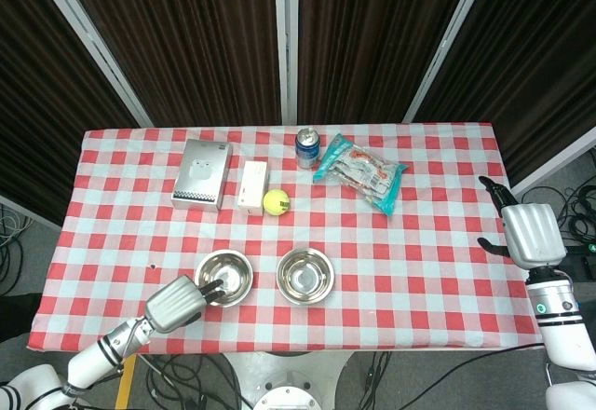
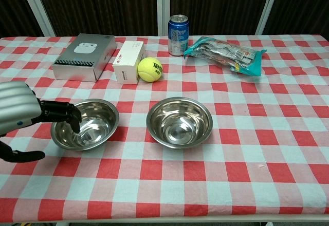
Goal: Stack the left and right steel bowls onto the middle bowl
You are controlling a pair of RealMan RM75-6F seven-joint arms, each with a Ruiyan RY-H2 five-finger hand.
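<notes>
now left hand (image 2: 23, 114) open, fingertips over left bowl (image 2: 90, 128) rim; right hand (image 1: 531, 235) open.

Head view high overhead, chest view low and near; shared checkered table (image 1: 419, 270).

Dark ribbed wall panels (image 1: 196, 37) with pale metal strips (image 1: 287, 42) stand at 12 o'clock; cables (image 1: 14, 228) trail across grey floor at 9 o'clock.
</notes>
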